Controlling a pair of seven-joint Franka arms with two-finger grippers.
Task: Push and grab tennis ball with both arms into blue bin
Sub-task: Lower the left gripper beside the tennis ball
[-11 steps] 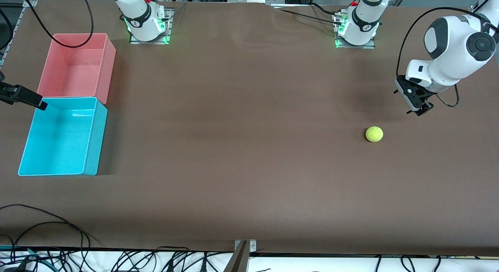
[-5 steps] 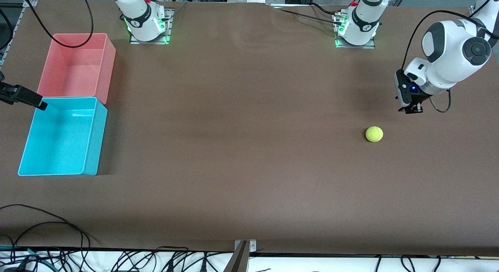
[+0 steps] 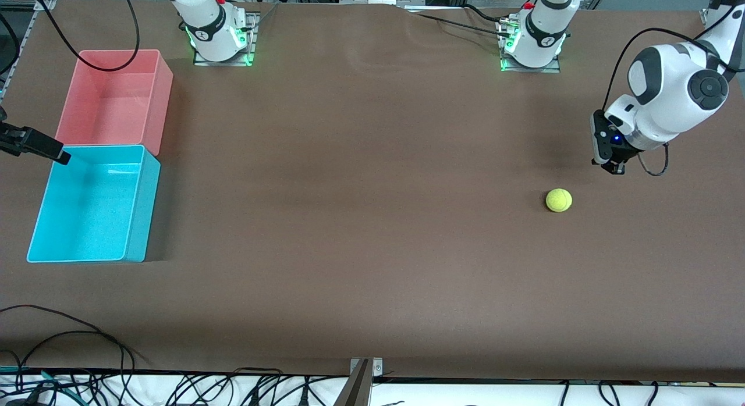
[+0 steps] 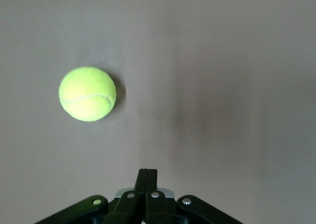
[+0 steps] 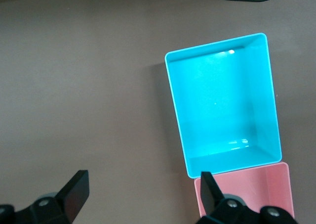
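Note:
The tennis ball (image 3: pixel 559 200) is a small yellow-green ball that lies alone on the brown table toward the left arm's end; it also shows in the left wrist view (image 4: pixel 87 94). My left gripper (image 3: pixel 614 167) hangs over bare table a short way from the ball, fingers pressed together and holding nothing (image 4: pixel 147 172). The blue bin (image 3: pixel 148 179) stands empty at the right arm's end. My right gripper (image 3: pixel 63 157) waits, open and empty, over the table just outside the corner where the blue bin (image 5: pixel 176 115) meets the pink one, its fingers (image 5: pixel 76 187) wide apart.
A pink bin (image 3: pixel 165 98) of the same size stands empty, touching the blue bin and farther from the front camera; it shows in the right wrist view (image 5: pixel 247 197) too. Cables (image 3: pixel 70 336) lie along the table's near edge.
The left gripper's fingers have shut on nothing, and its hand has turned and dropped slightly toward the ball. The ball, the bins and the right arm have not moved.

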